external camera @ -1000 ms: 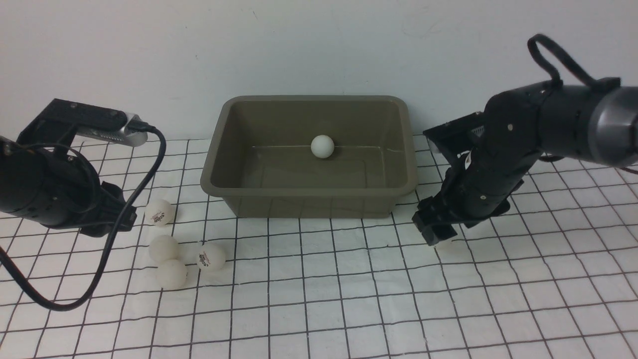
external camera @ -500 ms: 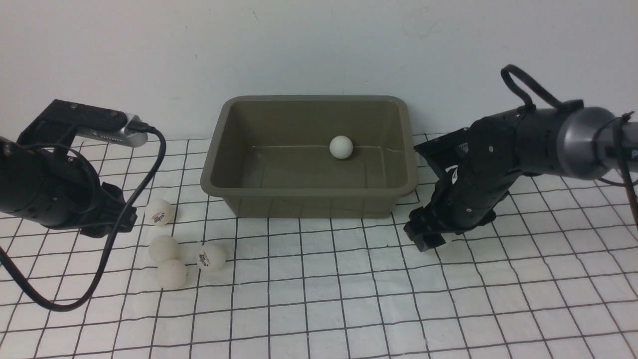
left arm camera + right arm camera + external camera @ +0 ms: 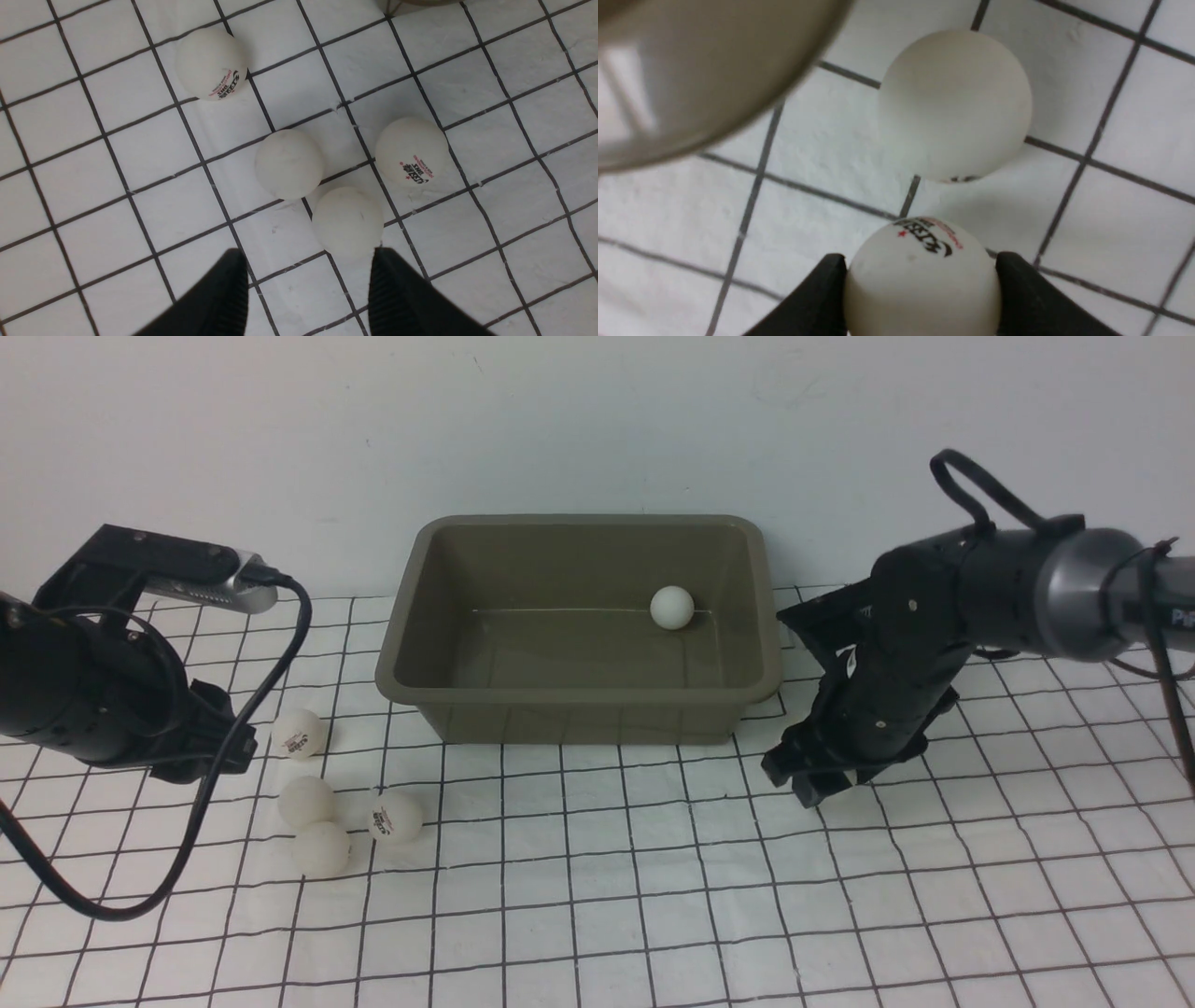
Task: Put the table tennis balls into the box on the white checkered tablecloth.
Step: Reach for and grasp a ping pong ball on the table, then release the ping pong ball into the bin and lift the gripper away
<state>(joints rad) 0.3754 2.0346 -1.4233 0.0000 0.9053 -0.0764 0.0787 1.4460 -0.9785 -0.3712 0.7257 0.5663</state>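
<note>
- On the white checkered tablecloth (image 3: 597,915), the rectangular olive-green plastic box (image 3: 579,714) is set; one plain white table tennis ball (image 3: 672,608) lies inside, toward the far right.
- Left of the box, four loose balls (image 3: 306,802) are grouped on the cloth; two bear red-and-black print, too small to be read.
- The left gripper (image 3: 308,255) is held over them, fingers apart, nothing gripped.
- The right gripper (image 3: 922,261) is closed on a logo-printed ball (image 3: 924,284) low beside the box's right front corner; the inverted red-and-black lettering cannot be read.
- A second white ball (image 3: 955,105) is seen on the cloth just beyond it.
</note>
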